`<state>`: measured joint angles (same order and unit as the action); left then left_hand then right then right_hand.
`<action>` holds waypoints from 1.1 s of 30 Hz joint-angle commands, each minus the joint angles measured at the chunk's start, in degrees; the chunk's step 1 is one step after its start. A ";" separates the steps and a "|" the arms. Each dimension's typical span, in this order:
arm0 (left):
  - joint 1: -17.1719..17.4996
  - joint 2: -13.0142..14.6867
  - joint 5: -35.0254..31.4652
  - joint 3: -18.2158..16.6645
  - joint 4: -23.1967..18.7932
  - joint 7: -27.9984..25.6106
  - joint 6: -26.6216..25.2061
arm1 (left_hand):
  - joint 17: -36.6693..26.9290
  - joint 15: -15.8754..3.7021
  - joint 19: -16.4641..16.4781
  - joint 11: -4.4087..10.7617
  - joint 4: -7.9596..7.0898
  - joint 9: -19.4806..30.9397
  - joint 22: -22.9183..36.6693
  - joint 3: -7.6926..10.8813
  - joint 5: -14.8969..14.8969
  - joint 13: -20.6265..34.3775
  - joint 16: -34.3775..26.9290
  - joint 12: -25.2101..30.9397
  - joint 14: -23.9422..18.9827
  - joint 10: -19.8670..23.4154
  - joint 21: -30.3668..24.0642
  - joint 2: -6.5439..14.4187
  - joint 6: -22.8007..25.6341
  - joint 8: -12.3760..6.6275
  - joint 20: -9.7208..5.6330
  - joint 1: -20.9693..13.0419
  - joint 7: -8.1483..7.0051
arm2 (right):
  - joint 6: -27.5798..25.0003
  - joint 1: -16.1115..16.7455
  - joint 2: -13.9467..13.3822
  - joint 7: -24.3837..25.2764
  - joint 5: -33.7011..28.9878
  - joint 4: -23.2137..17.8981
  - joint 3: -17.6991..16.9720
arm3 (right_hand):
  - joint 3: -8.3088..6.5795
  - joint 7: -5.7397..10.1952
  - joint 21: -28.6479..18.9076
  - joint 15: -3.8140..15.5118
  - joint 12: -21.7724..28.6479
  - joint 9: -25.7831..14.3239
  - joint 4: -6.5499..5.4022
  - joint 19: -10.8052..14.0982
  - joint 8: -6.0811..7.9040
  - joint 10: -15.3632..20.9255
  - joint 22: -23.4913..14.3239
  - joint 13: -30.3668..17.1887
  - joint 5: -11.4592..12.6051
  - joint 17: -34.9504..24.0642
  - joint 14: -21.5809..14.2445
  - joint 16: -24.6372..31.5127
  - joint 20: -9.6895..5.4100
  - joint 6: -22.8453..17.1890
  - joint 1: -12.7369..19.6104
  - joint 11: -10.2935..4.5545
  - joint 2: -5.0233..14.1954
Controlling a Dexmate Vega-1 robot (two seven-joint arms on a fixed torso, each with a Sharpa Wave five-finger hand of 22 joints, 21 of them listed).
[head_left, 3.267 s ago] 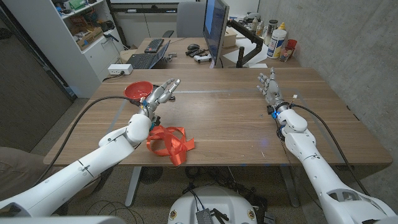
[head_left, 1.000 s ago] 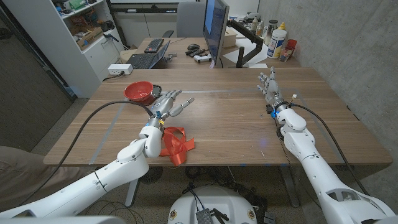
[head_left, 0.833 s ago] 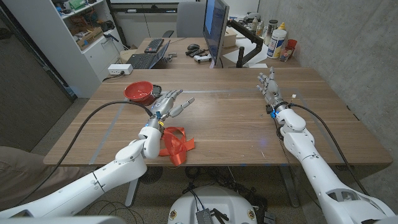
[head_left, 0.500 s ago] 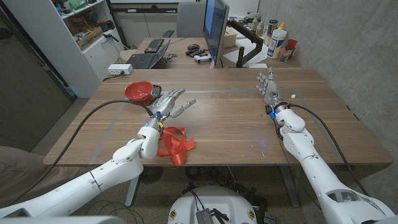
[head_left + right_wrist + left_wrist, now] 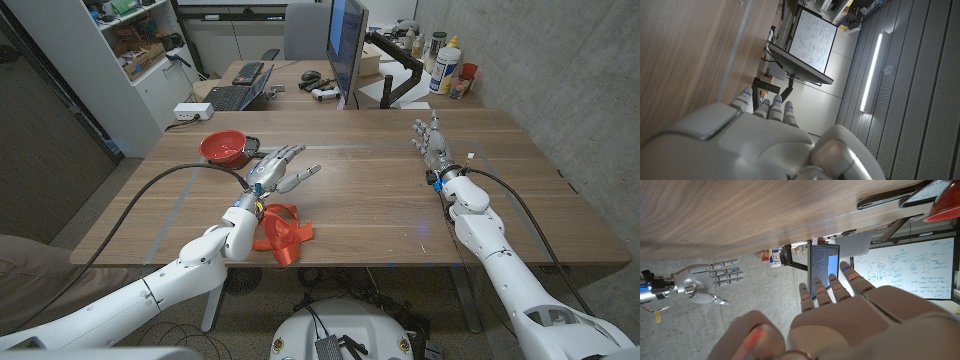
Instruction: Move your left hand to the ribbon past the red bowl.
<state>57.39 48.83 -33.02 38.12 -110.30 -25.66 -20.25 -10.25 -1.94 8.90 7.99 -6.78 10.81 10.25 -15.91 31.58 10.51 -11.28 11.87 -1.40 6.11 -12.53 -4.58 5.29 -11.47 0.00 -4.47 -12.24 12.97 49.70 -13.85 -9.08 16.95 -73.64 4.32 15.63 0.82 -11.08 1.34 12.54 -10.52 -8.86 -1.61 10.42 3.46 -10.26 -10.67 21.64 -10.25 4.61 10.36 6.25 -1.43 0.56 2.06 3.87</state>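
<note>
Bare table (image 5: 380,200) lies between both hands.

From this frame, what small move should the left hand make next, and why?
Probably draw the left hand back and down toward the ribbon: it hovers open beside the red bowl, while the ribbon lies nearer the table's front edge, under the forearm.
</note>
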 commanded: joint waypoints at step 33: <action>7.77 4.49 -7.24 -3.06 -7.46 5.23 -1.45 | -0.25 -7.28 -3.92 0.56 -0.67 0.29 0.21 -1.73 3.00 0.27 1.07 -0.96 4.20 -2.33 1.69 0.61 -1.25 0.08 -0.90 0.64 -0.36 | 0.93 -0.46 -0.30 -0.99 0.10 1.25 0.69 | 0.02 -0.05 -0.08 0.11 0.20 -0.13 0.28 -0.29 0.55 0.27 -0.09 -0.18 0.28 -0.21 1.03 0.09 0.06 -0.17 0.22 0.52 1.63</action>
<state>63.55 52.36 -38.90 35.69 -116.33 -21.40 -20.63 -10.25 -2.03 5.43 8.36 -7.43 10.80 10.25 -17.02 34.19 10.51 -10.35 11.19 2.07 4.26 -11.00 -4.21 4.58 -11.47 -0.91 -4.10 -12.60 13.29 49.40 -13.96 -9.39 16.85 -72.56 4.80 15.63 0.82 -11.08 1.34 12.54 -10.52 -8.86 -1.60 10.42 3.46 -10.26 -10.67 21.64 -10.25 5.24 10.36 6.25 -1.43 0.56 2.06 3.87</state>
